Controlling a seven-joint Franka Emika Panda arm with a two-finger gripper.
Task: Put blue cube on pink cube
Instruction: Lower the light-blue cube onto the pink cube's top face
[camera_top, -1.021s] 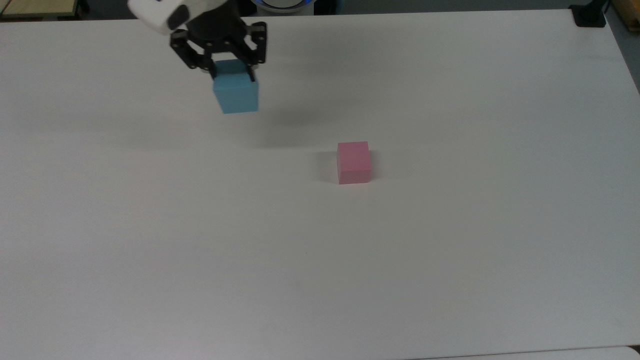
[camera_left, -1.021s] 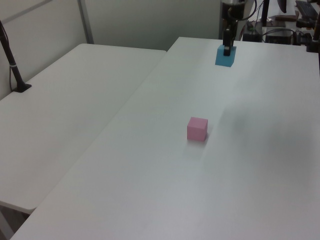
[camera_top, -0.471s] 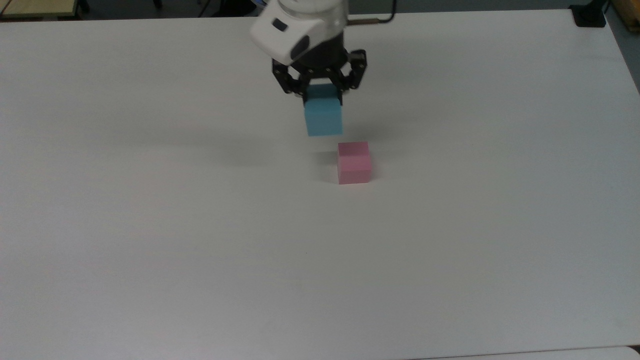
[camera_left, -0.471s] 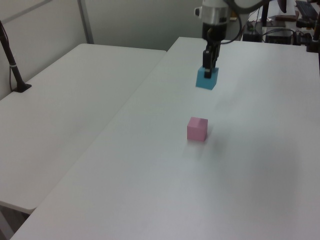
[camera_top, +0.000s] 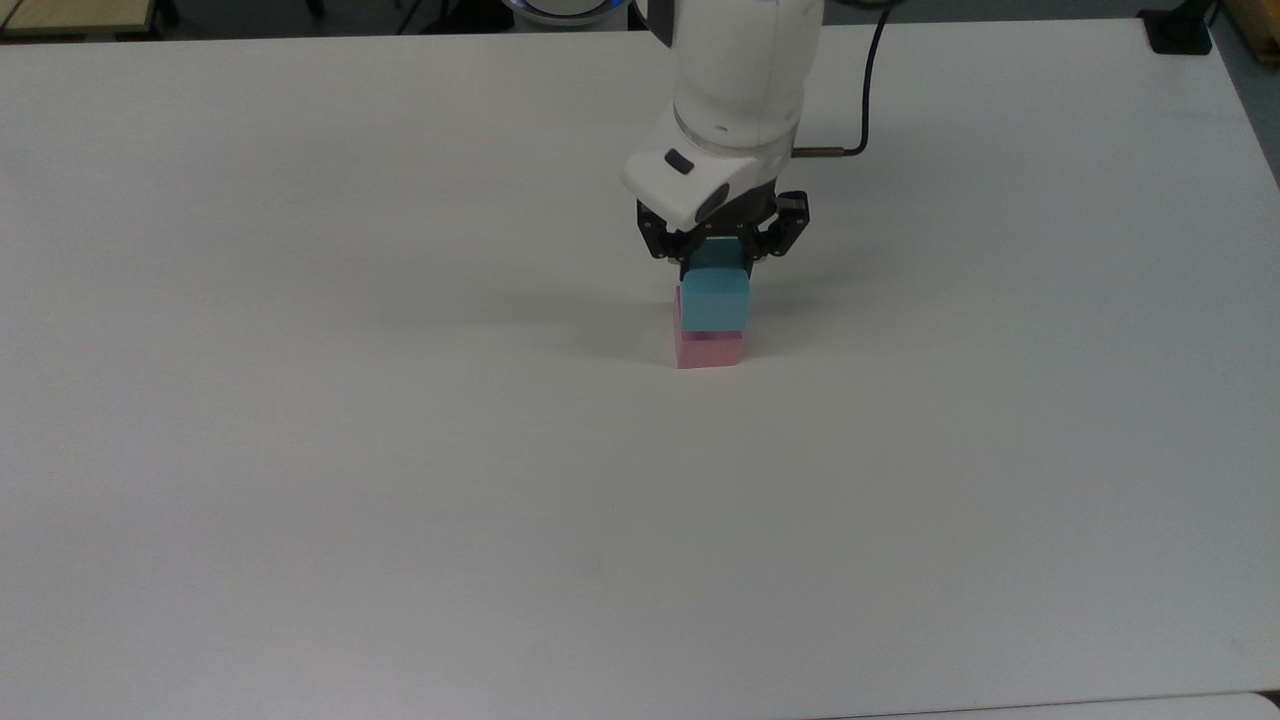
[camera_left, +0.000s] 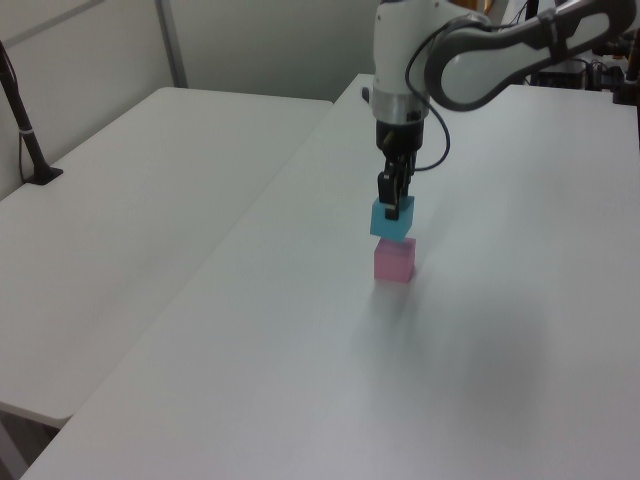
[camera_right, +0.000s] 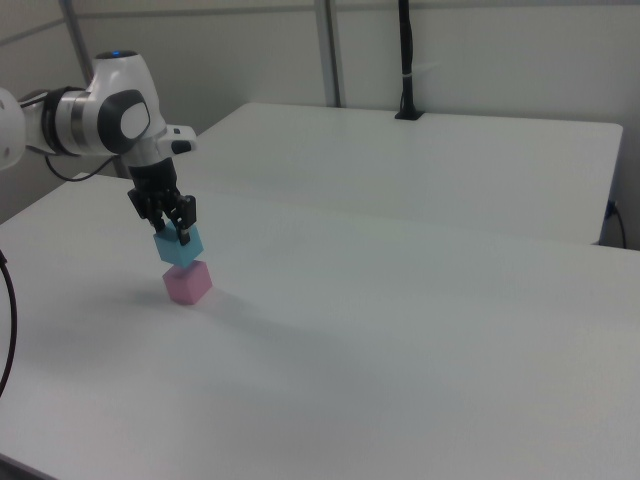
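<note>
Blue cube (camera_top: 715, 301), matte, plain-faced, directly over pink cube (camera_top: 709, 350).
Gripper (camera_top: 716, 268) points straight down, jaws clamped on its upper sides; white bench (camera_top: 400, 450).

The bench (camera_top: 300, 450) surface lay bare on all sides of the pink cube (camera_top: 709, 350), giving open passage from every direction. The only obstruction was the stack itself: the blue cube (camera_top: 715, 300) sat directly over the pink cube, gripped by the claw (camera_top: 716, 268), with the arm occupying the space above.
</note>
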